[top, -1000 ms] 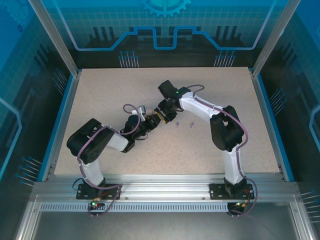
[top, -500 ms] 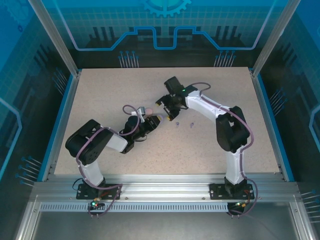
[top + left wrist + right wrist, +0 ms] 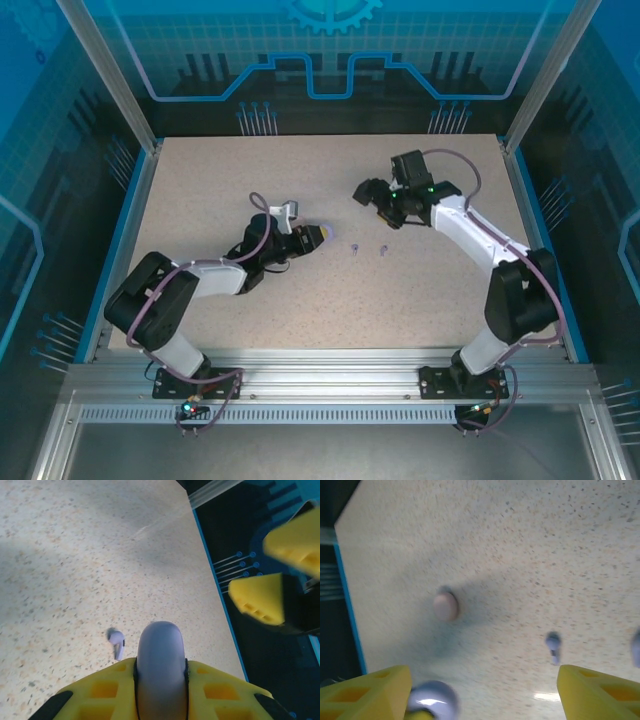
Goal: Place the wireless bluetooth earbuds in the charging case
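Jaws — left gripper point(image 3: 311, 238) clamped on the charging case point(image 3: 160, 650), right gripper point(image 3: 372, 200) wide, empty; centre it squarely over the mid-frame earbud point(image 3: 355, 247) before closing.

The left arm point(image 3: 212, 274) and the right arm point(image 3: 468, 228) both pair glossy white link shells with bulky black joint housings, and a thin purplish-grey cable point(image 3: 256, 212) loops along each. A small green light point(image 3: 432, 186) glows near the right arm's wrist. The fingers point(image 3: 100, 695) are bright yellow plastic with moulded rectangular pockets.
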You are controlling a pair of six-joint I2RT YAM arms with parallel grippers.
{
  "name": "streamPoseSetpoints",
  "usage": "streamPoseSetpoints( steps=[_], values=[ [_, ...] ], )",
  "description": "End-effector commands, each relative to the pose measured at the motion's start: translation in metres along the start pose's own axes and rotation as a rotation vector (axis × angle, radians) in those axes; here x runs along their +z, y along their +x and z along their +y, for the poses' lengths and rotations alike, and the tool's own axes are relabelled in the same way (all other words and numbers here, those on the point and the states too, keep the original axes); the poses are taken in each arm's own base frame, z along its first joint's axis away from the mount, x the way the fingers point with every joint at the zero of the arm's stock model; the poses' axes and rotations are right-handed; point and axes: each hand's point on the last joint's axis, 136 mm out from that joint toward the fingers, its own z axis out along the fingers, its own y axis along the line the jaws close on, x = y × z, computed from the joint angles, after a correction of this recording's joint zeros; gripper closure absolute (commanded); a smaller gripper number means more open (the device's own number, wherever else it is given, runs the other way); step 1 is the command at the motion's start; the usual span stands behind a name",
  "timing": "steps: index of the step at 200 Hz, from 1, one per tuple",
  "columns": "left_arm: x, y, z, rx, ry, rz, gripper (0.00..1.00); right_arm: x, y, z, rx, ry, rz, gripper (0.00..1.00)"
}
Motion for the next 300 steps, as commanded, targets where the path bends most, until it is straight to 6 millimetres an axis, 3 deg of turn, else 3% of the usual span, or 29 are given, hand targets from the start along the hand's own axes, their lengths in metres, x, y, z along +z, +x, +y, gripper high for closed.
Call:
streamPoseSetpoints(
  steps=[1,63,140,190,264,300],
  values=[
    [-0.009,-0.002,-0.025,0.071,0.095,0.113,1.00,-0.019,0.009,0.024,-0.305,-0.212,-0.027,0.23],
    [-0.020,-0.010,-0.055,0.140,0.177,0.211,1.00,-0.019,0.053,0.041,-0.411,-0.457,0.071,0.23],
    [-0.011,-0.019,-0.063,0.136,0.213,0.217,1.00,-0.012,0.068,0.049,-0.438,-0.522,0.118,0.24],
    [-0.011,-0.024,-0.070,0.144,0.226,0.212,1.00,0.002,0.069,0.046,-0.422,-0.491,0.136,0.26],
    [-0.019,-0.025,-0.082,0.158,0.249,0.210,1.00,0.029,0.049,0.004,-0.284,-0.390,0.115,0.32],
    [-0.022,-0.026,-0.084,0.163,0.252,0.203,1.00,0.030,0.049,-0.001,-0.266,-0.379,0.127,0.34]
  ],
)
